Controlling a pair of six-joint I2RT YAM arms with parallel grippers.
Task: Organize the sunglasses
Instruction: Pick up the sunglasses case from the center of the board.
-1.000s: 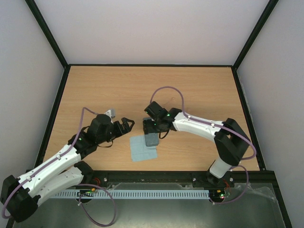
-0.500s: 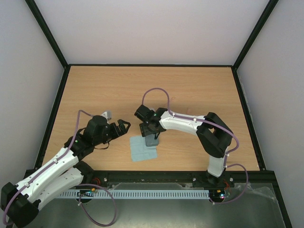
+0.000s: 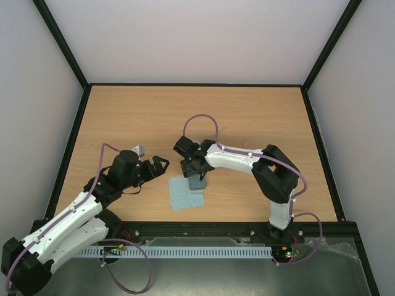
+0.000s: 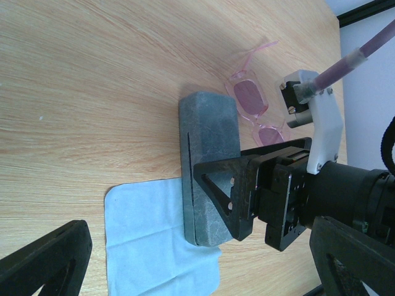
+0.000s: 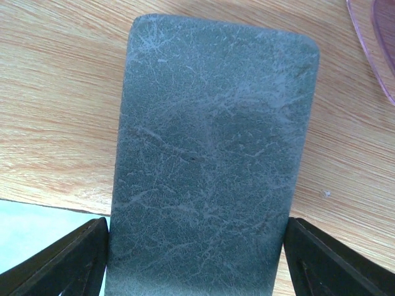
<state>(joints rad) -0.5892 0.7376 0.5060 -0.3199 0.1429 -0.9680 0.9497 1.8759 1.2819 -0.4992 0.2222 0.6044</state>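
Observation:
The pink sunglasses (image 4: 253,108) lie on the wood just beyond the grey-blue case (image 4: 210,160); only a lens edge (image 5: 378,43) shows in the right wrist view. They are hidden under the right arm from above. The case (image 3: 197,180) lies partly on the light blue cloth (image 3: 185,194). My right gripper (image 3: 196,172) is shut on the case (image 5: 210,154), one finger pressed against each long side. My left gripper (image 3: 162,163) stands open to the left of the case, nothing between its fingers.
The cloth (image 4: 154,240) lies flat by the table's near edge. A black frame (image 3: 203,225) runs along the table's front. The right arm's purple cable (image 3: 200,120) loops above the gripper.
The right arm has folded its elbow in and shifted left over the case. The left gripper has drawn back slightly to the left. The case and cloth have stayed put.

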